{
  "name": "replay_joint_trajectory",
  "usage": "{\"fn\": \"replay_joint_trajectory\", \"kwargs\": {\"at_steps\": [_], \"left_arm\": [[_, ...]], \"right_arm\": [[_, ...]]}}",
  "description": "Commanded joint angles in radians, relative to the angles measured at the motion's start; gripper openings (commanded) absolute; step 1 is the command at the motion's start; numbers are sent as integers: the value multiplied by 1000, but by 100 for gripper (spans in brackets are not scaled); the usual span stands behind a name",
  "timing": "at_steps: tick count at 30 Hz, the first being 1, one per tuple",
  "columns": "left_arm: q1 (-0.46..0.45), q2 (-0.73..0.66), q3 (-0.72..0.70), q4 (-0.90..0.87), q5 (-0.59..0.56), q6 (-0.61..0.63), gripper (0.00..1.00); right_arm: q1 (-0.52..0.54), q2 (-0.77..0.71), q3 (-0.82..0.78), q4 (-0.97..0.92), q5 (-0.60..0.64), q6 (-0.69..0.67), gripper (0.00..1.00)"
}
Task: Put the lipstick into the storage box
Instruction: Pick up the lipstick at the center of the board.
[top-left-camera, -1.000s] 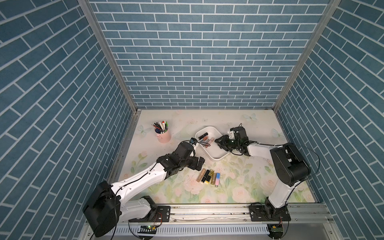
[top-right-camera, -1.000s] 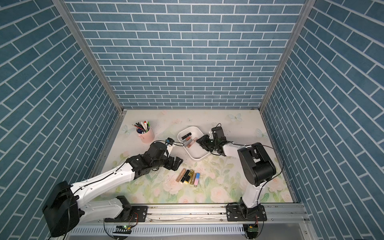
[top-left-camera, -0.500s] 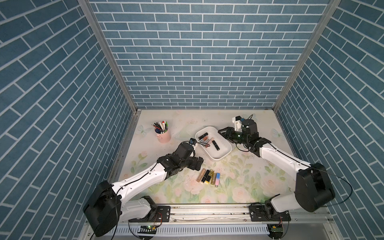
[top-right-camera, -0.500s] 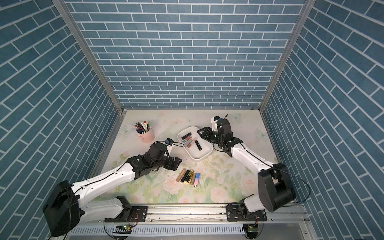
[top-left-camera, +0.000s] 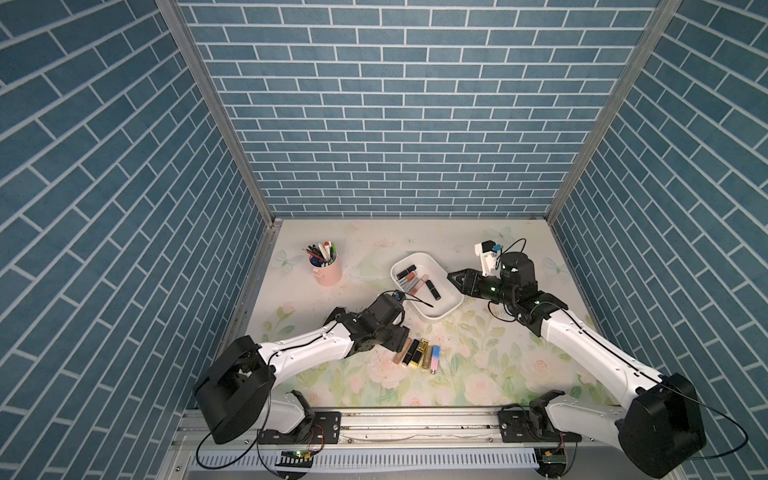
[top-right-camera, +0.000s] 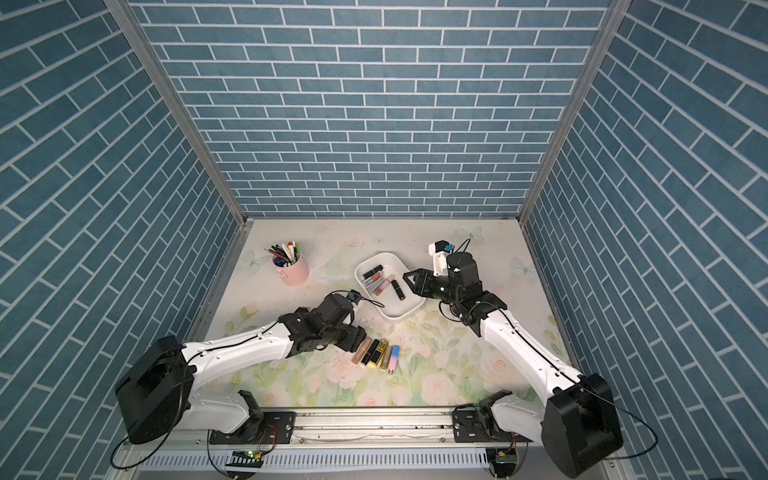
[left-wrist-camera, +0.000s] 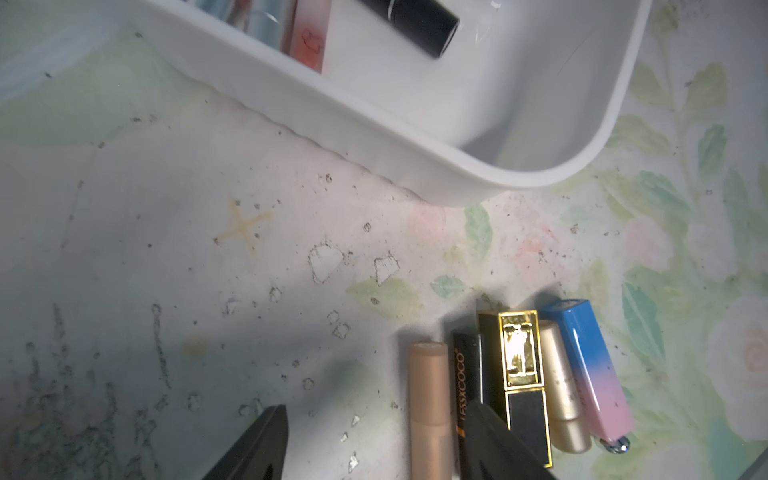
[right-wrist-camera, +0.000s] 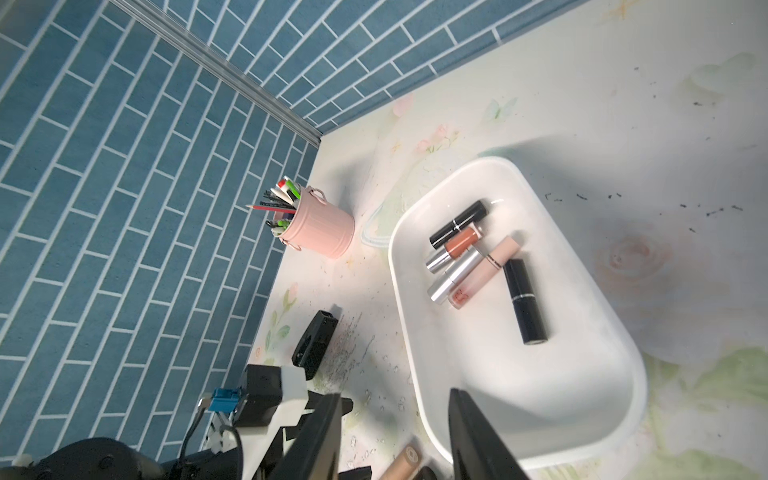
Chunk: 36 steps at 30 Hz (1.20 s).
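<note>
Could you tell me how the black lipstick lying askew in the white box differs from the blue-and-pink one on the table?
The black lipstick is one dark colour; the blue-and-pink lipstick fades from blue to pink. The black one lies in the storage box, angled to the other tubes there; the blue-and-pink one lies on the table, ending a neat side-by-side row. Both lie flat, ungripped.

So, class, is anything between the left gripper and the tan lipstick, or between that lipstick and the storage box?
Nothing visible. The left gripper straddles the tan lipstick; only bare table lies between it and the storage box.
</note>
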<state>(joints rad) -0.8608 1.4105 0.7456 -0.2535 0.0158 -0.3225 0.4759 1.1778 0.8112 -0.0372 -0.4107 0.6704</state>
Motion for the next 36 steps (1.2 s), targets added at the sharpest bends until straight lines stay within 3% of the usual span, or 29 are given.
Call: {"fn": "replay_joint_trajectory", "kwargs": {"at_steps": [1,36], "left_arm": [[-32,30,31,-34,-2,8,70],[-76,88,-14,-69,2,-1,55]], "right_arm": [[4,-25,-22,-14,-7,-51,47],[4,-51,-72,16,-10,-32,47]]}}
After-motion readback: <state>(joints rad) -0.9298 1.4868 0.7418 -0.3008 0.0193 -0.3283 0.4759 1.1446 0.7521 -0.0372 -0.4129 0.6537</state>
